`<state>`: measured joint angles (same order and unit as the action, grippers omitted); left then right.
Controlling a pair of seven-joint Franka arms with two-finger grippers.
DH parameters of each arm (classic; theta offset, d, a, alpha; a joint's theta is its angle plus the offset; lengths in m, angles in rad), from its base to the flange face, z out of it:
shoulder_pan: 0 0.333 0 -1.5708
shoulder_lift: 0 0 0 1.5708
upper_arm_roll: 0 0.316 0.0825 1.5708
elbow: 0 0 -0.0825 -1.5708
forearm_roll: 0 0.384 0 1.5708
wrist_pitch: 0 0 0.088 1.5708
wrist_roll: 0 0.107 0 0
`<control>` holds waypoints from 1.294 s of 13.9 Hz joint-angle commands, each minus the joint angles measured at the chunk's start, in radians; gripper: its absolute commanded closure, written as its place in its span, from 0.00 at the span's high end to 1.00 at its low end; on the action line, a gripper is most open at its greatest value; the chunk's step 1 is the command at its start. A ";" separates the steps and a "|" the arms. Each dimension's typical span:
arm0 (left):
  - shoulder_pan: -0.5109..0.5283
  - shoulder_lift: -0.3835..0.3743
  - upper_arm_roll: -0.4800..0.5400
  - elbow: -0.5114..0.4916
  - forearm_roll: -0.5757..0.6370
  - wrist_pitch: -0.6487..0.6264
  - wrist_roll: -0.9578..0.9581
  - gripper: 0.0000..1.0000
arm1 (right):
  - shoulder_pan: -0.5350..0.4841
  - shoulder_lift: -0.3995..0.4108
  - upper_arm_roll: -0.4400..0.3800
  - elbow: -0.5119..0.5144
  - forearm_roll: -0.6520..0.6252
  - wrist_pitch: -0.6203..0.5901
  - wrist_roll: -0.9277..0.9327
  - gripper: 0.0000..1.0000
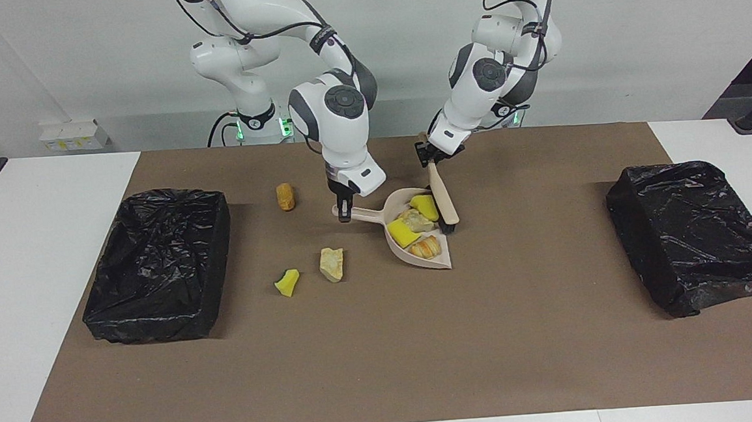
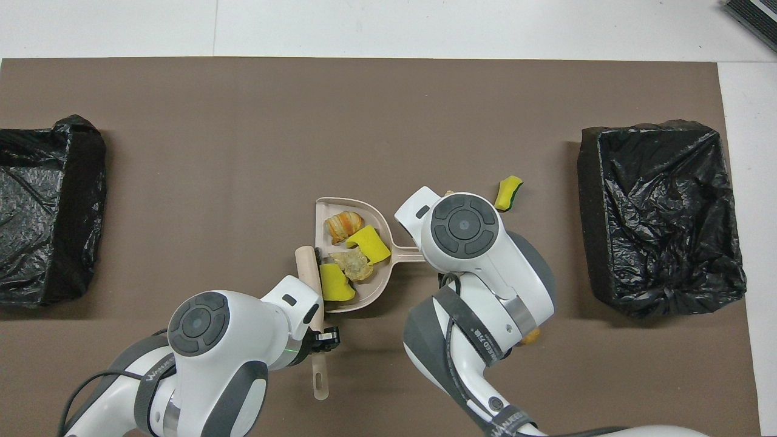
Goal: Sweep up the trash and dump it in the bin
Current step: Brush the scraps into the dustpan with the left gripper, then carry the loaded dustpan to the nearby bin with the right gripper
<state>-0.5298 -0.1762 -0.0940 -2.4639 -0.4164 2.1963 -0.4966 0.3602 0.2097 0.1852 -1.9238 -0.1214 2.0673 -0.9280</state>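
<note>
- Right gripper [image 1: 343,211]: fingers clamped on the handle of the dustpan [image 1: 366,215], pinning the pan flat on the mat. Left gripper [image 1: 426,156]: fingers clamped on the handle of the brush [image 1: 444,200], whose bristle end is down at the pan's mouth.
- Clock bearings below are read in the overhead view, with the dustpan as dial centre.
- Step in hand, as judged: sweeping. Four trash scraps lie in the pan: two yellow sponge wedges [image 1: 424,206] [image 1: 403,232], a beige lump [image 1: 416,220] and a bread-like piece [image 1: 425,247].
- Loose trash: a beige lump [image 1: 331,264] and a yellow wedge [image 1: 287,282] at 2 o'clock, and an orange-brown piece [image 1: 285,196] at 4 o'clock.
- Next move, as judged: lift the brush clear, draw it back from the pan toward 8 o'clock, and leave the pan where it is. Keep the pan level, or the load may slide out.
- Room: plain white wall at the robots' end.
- Surface: white table [image 1: 26,258] under a brown mat [image 1: 385,354].
- Bins: one black-lined bin [image 1: 697,234] at 9 o'clock, another [image 1: 157,263] at 3 o'clock, both well apart from the pan.
</note>
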 commanded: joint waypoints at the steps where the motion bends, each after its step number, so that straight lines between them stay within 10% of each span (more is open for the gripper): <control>1: 0.071 0.011 0.008 0.019 0.051 -0.050 0.013 0.00 | -0.007 0.014 0.007 0.014 0.022 0.020 -0.009 0.00; 18: 0.168 -0.080 0.010 0.020 0.309 -0.139 -0.008 0.00 | -0.023 0.014 0.007 0.025 0.028 0.022 -0.015 0.00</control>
<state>-0.3819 -0.2329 -0.0773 -2.4309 -0.1314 2.0701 -0.4958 0.3565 0.2122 0.1829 -1.9140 -0.1181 2.0675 -0.9280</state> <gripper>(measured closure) 0.740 0.670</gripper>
